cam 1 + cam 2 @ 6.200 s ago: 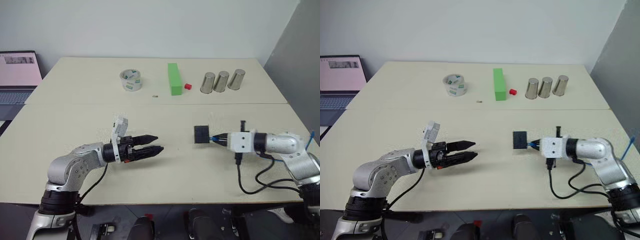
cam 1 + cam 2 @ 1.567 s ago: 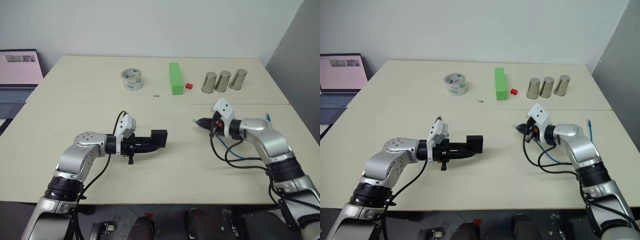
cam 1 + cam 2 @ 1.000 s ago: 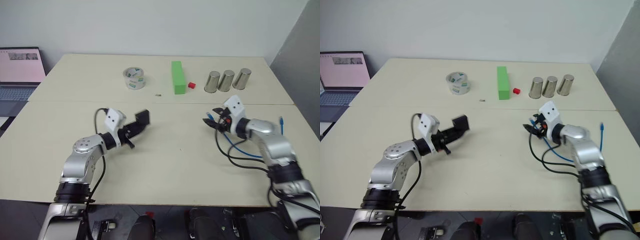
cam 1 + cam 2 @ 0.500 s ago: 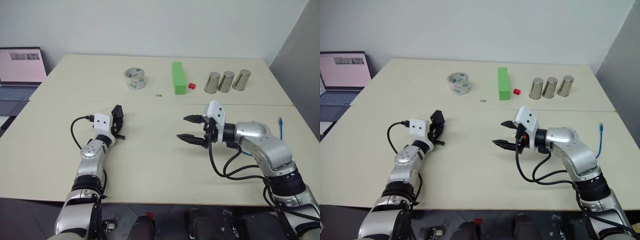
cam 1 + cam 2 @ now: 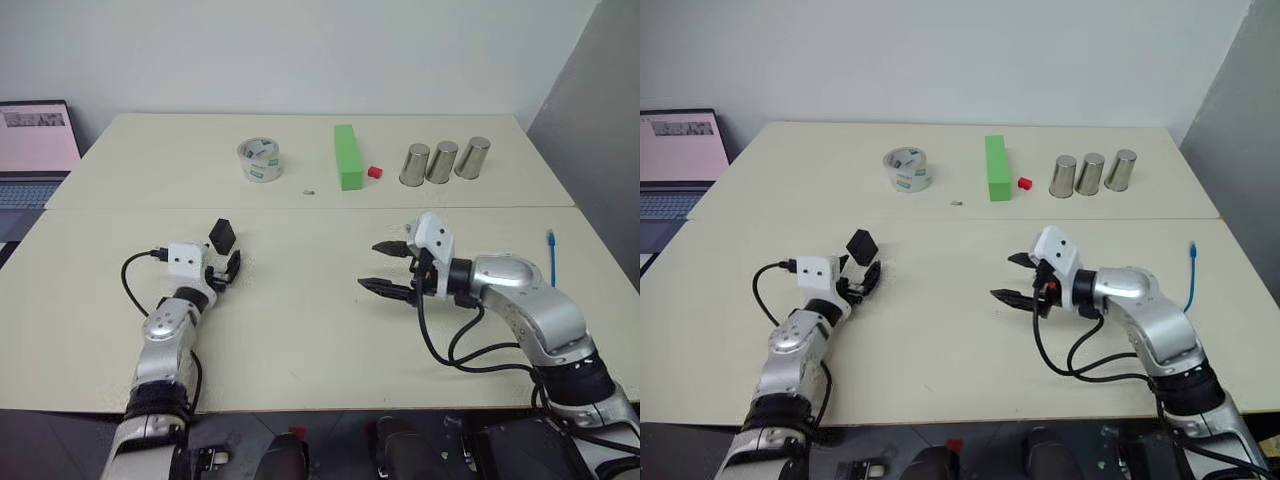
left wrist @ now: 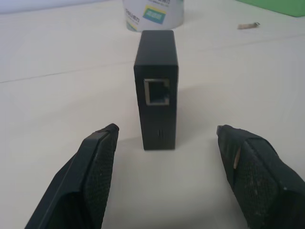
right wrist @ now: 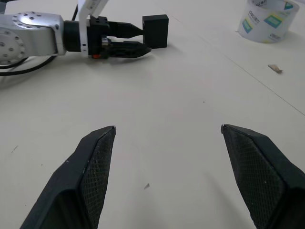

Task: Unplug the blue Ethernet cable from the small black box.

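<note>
Black box, the small black box (image 6: 156, 88), stands on edge on the table (image 5: 300, 320) just past the left gripper (image 6: 164, 157); fingers spread, not touching it; right gripper (image 5: 388, 268) gapes empty; blue Ethernet cable (image 5: 550, 245) lies far right.

Laptop (image 5: 35, 150) cut by frame edge; tiny scrap (image 5: 309, 190) unidentifiable.

Three metal cups (image 5: 443, 162) are counted in a row (side by side). One tape roll (image 5: 260, 160), one green block (image 5: 347, 156), one red cube (image 5: 375, 172), one small black box (image 5: 222, 236), one blue Ethernet cable (image 5: 551, 254) and one laptop (image 5: 35, 152) are seen.
</note>
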Available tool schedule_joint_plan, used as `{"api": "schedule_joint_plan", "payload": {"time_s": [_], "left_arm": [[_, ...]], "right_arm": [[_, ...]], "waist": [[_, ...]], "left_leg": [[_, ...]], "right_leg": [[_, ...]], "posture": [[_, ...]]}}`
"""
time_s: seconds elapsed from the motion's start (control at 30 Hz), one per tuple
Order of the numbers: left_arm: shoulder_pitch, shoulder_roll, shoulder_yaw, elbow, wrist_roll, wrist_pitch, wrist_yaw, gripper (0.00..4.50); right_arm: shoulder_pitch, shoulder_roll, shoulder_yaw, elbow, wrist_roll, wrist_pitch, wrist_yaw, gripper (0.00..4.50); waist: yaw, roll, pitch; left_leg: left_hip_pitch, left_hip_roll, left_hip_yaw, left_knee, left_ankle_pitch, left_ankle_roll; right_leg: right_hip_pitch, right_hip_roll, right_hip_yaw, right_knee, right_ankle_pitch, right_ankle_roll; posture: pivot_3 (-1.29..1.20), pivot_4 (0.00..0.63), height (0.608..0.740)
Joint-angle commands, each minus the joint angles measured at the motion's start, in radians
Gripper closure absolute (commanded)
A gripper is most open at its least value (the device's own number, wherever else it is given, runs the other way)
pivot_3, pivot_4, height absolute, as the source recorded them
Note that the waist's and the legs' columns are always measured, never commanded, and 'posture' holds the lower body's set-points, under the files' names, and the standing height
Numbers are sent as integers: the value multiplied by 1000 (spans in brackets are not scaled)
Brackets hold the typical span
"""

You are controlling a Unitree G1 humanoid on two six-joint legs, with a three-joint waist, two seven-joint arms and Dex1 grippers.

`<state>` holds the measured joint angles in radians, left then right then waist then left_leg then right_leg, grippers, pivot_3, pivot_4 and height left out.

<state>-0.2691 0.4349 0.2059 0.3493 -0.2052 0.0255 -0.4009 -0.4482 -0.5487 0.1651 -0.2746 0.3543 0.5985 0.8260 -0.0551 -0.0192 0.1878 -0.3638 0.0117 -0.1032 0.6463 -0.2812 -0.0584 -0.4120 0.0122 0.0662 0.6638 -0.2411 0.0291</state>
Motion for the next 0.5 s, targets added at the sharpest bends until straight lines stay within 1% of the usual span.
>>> {"api": "schedule_joint_plan", "payload": {"time_s": [0.03, 0.17, 0.33, 0.4, 0.5], "left_arm": [[72, 106, -1, -244, -58, 196, -103, 1019], [87, 229, 35, -354, -130, 293, -231, 1019], [85, 372, 60, -401, -204, 381, -395, 1019], [90, 412, 69, -409, -219, 402, -437, 1019], [91, 437, 78, -425, -229, 415, -461, 1019]], "right_arm": [[41, -48, -97, -41, 29, 0, 1, 742], [88, -123, -162, -33, 49, -18, 48, 742], [109, -210, -248, 20, 58, -39, 93, 742], [113, -239, -265, 37, 58, -45, 113, 742], [107, -262, -271, 60, 54, -55, 127, 742]], "waist": [[1, 0, 0], [11, -1, 1], [12, 0, 1], [10, 0, 1], [8, 0, 1]], "left_leg": [[0, 0, 0, 0, 0, 0], [-1, -1, 0, 0, 0, 0], [1, -1, 1, 1, 0, 0], [1, 0, 2, 1, 0, 0], [0, 0, 2, 0, 0, 0]], "right_leg": [[0, 0, 0, 0, 0, 1], [0, 0, -1, -1, -3, 4], [1, 1, 0, 0, -3, 4], [1, 1, 0, -1, -4, 4], [1, 1, 0, -1, -4, 3]], "posture": [[0, 150, 740], [0, 150, 740], [0, 150, 740], [0, 150, 740], [0, 150, 740]]}}
